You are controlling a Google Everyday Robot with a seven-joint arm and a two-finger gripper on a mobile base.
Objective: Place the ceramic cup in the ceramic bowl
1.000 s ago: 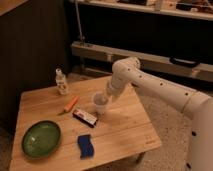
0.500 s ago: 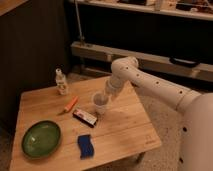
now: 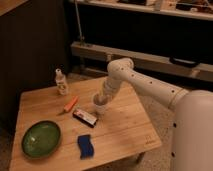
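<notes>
Ceramic bowl (image 3: 41, 138): set at the near left corner of the surface (image 3: 125, 131); its green inside is seen bare.
Ceramic cup (image 3: 100, 108): stood upright mid-surface, well apart from the bowl; its inside is hidden by the gripper.
Gripper (image 3: 102, 102): lowered onto the cup's top; whether the cup is clamped cannot be told.
Change: arm is found lower and further left than half a second ago, cup much as it was; nothing else is moved.
Between cup and bowl: a dark flat packet (image 3: 85, 117), an orange stick (image 3: 71, 104).
Elsewhere: blue sponge (image 3: 85, 146) beside the bowl; clear bottle (image 3: 61, 82) at the far left.
</notes>
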